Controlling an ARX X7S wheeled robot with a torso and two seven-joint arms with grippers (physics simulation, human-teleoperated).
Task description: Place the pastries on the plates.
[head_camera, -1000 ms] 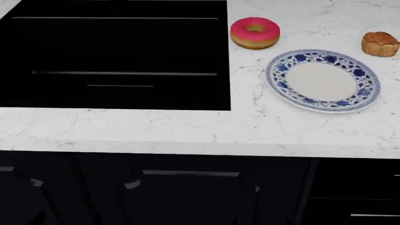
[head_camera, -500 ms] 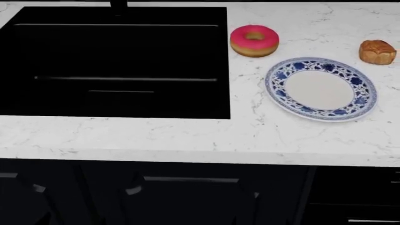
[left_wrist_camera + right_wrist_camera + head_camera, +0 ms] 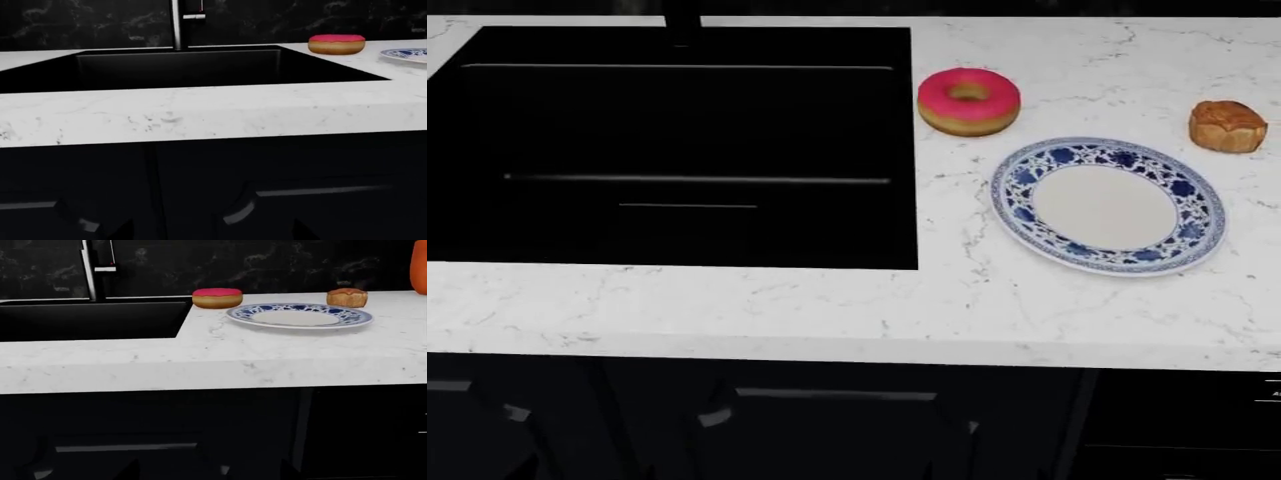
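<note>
White marbled surface (image 3: 827, 300) across the head view, with a black sink basin (image 3: 681, 150) sunk into it from 9 to 11 o'clock. Pink-iced ring donut (image 3: 969, 101) flat on the surface at about 1 o'clock, just beside the basin's right edge and apart from it. Blue floral-rimmed plate (image 3: 1108, 205) at about 2 o'clock, lying flat with nothing on its white centre, close below and to the right of the donut but not touching it. Golden-brown flaky bun (image 3: 1228, 126) at the far right edge, just beyond the plate's upper right rim, apart from it and upright on the surface. Only one plate seen in any view. Dark faucet stem (image 3: 177, 24) rising at the back of the basin in the left wrist view, against a black veined backsplash (image 3: 287, 20). Same donut (image 3: 217, 298), plate (image 3: 299, 315) and bun (image 3: 347, 297) lined up along the surface in the right wrist view, with a sliver of something orange (image 3: 420, 267) at the frame's edge beyond the bun. Dark cabinet fronts (image 3: 827, 420) under the surface edge. Neither left nor right hand clearly seen in any view, so no telling whether either is spread or closed; nothing seen held.
</note>
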